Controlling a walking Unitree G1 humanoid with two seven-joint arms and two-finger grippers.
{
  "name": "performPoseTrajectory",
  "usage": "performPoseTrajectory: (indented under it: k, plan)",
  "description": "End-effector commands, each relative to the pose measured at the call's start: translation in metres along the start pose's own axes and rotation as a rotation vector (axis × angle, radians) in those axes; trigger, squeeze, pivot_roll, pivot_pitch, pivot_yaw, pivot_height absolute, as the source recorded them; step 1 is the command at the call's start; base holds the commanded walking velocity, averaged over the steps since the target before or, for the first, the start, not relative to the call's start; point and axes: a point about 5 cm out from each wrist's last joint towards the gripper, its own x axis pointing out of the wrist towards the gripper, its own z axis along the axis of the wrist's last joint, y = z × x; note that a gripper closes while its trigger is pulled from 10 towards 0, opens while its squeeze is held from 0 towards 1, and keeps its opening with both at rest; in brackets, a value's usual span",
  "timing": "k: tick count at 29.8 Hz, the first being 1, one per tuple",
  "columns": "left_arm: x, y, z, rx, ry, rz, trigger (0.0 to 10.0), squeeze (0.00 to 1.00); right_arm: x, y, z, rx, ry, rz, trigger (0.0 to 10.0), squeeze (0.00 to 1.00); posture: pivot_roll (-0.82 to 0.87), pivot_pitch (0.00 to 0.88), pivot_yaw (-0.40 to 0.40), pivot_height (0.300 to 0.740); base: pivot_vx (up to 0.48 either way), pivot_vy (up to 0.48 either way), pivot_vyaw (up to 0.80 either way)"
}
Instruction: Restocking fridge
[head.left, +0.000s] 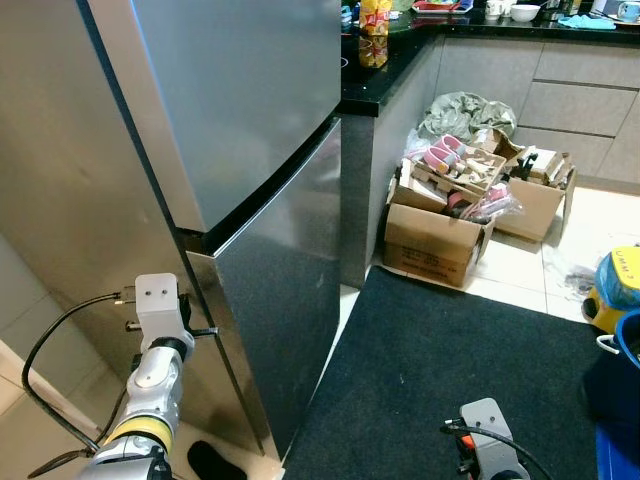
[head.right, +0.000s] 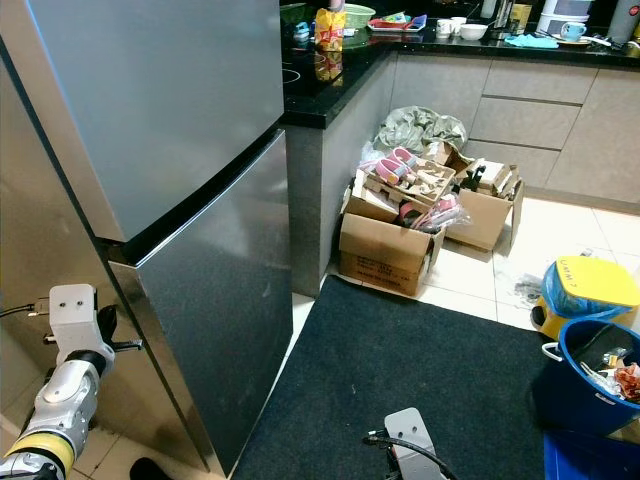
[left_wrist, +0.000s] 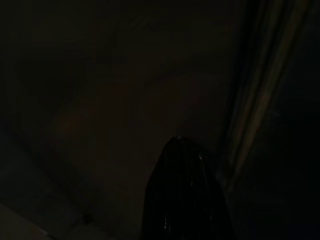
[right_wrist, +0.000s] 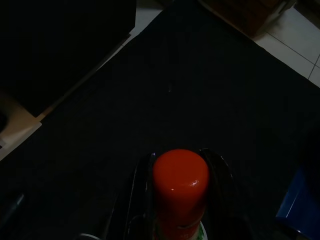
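Jaws of the right gripper (right_wrist: 177, 200) are closed on a bottle with a rounded orange-red cap (right_wrist: 180, 182), held low over the black floor mat (head.left: 450, 350); whether the left gripper's jaws are open or closed I cannot tell, since its wrist view is nearly black with one dark finger (left_wrist: 182, 192) showing.

Largest thing in view is the tall silver two-door fridge (head.left: 250, 200), both doors shut, with the left arm (head.left: 160, 350) raised against its lower door's edge. Beyond it stands the black tabletop (head.left: 390, 70), then open cardboard boxes of clutter (head.left: 440, 225) on the tiled floor.

Risk, as I judge it — the door is unopened, and a poor hold on that edge could slip; swinging it might also knock the bottle.

Head views show the fridge and room — the right wrist view shows the bottle best
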Motion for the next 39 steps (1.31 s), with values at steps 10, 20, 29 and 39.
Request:
performPoseTrajectory:
  k: [10,20,29,39]
  plan:
    - [0.002,-0.003,0.007,0.076,-0.008,-0.172,10.0,0.00,-0.002,0.002,-0.002,0.018,-0.008,-0.009,10.0,0.00,-0.08,0.053,0.019,0.740,0.000,0.000,0.00]
    - [-0.003,0.004,0.001,0.093,0.017,-0.190,10.0,0.00,-0.002,0.002,-0.003,0.014,-0.006,-0.007,10.0,0.00,-0.08,0.058,0.019,0.740,0.000,0.000,0.00]
    - [-0.005,0.007,-0.007,-0.004,0.073,-0.202,10.0,0.71,-0.002,0.002,-0.002,0.007,-0.006,-0.001,10.0,0.00,-0.08,0.063,0.004,0.740,0.000,0.000,0.00]
    - [0.004,-0.001,0.004,-0.084,0.066,-0.262,10.0,1.00,-0.001,-0.004,0.000,0.000,-0.007,-0.008,10.0,0.00,-0.10,0.061,0.005,0.740,0.000,0.000,0.00]
